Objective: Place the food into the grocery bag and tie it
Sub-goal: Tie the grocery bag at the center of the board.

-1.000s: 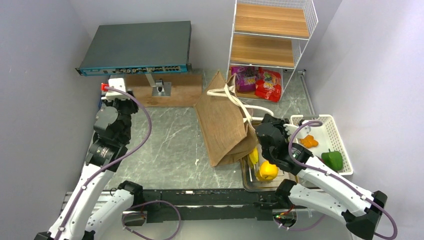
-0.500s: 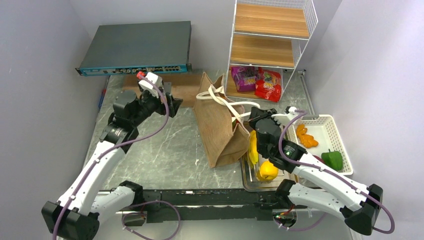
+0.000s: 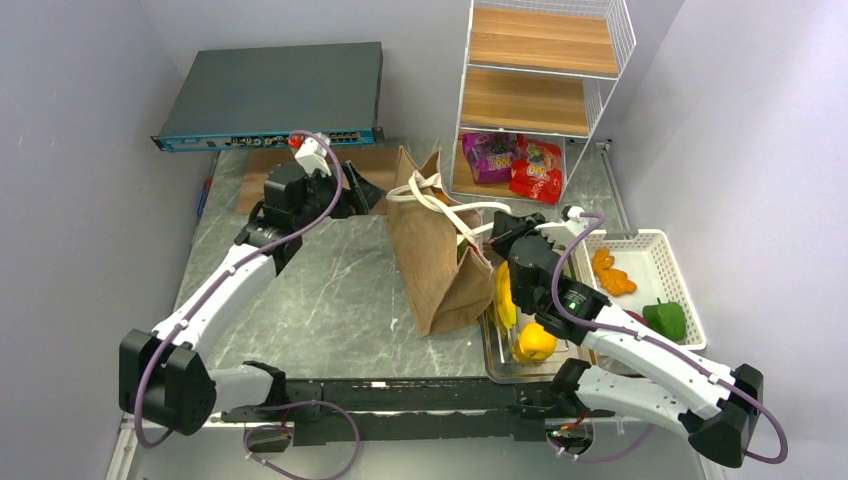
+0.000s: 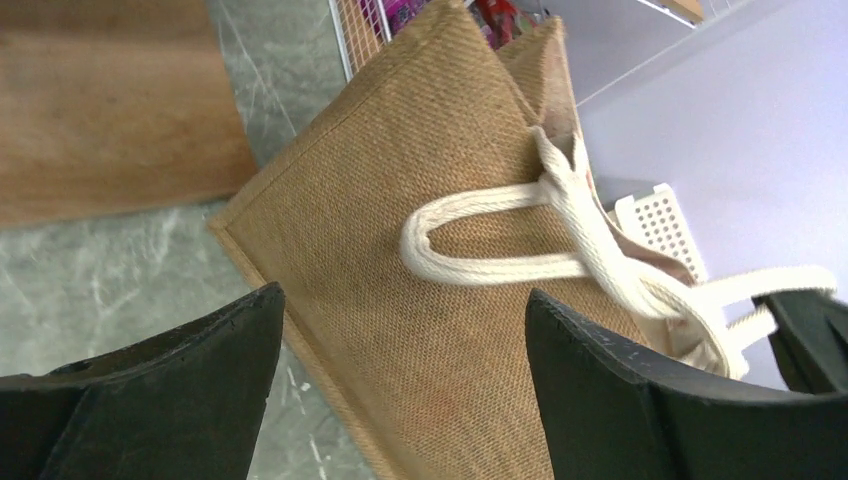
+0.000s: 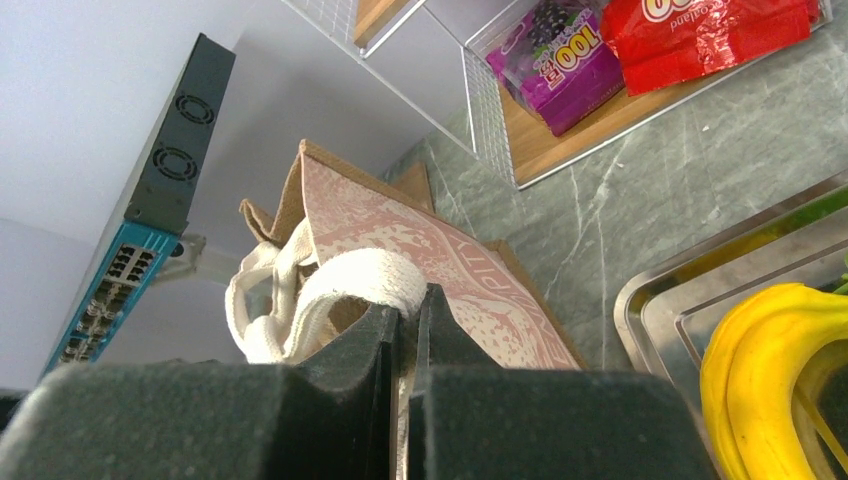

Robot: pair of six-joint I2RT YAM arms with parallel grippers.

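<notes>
Grip by right claw (image 5: 405, 300), clenched on cream rope handle (image 5: 355, 280), probably to hold brown grocery bag (image 3: 440, 260) upright at mid-desk (image 3: 330, 290) with mouth lifted for loading. Hovers left claw (image 3: 368, 193) spread wide and empty near bag's left face, seemingly lined up for second handle (image 4: 500, 235). Leaves food outside: bananas (image 3: 505, 295) in metal tray (image 3: 492, 350) just beside bag, snack packets on wire rack's (image 3: 610, 60) bottom shelf, purple packet (image 5: 560, 55) reading "100", red packet's (image 5: 700, 30) lettering cut off.

Grocery bag (image 3: 436, 262) left of tray (image 3: 491, 362)
</notes>
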